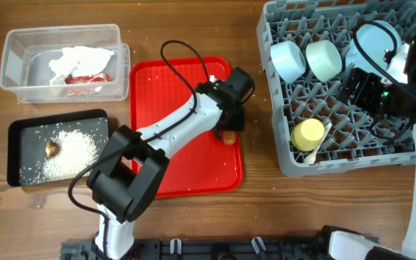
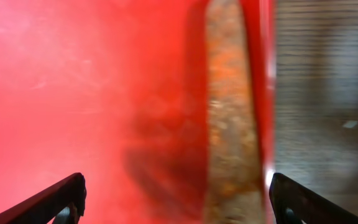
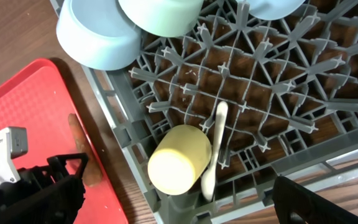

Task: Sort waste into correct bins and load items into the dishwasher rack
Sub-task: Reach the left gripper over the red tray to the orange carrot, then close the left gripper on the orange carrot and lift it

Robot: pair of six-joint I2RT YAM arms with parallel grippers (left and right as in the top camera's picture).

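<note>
An orange-brown carrot-like stick [image 1: 227, 138] lies at the right edge of the red tray [image 1: 186, 166]. My left gripper [image 1: 231, 127] is low over it, open, with the stick [image 2: 230, 112] between the jaws [image 2: 176, 194], untouched. The grey dishwasher rack [image 1: 284, 155] holds a light-blue bowl [image 1: 287, 59], a pale-green bowl [image 1: 322, 58], a light-blue plate [image 1: 376, 37], a yellow cup [image 1: 308, 134] and a white spoon [image 1: 322, 139]. My right gripper [image 1: 352, 88] hovers open and empty over the rack, above the cup [image 3: 179, 160] and spoon [image 3: 216, 146].
A clear tub [image 1: 13, 54] at the top left holds white tissue [image 1: 81, 59] and a red wrapper [image 1: 85, 78]. A black tray [image 1: 16, 141] holds rice grains [image 1: 74, 153] and a brown scrap [image 1: 52, 149]. A few grains lie scattered on the wood.
</note>
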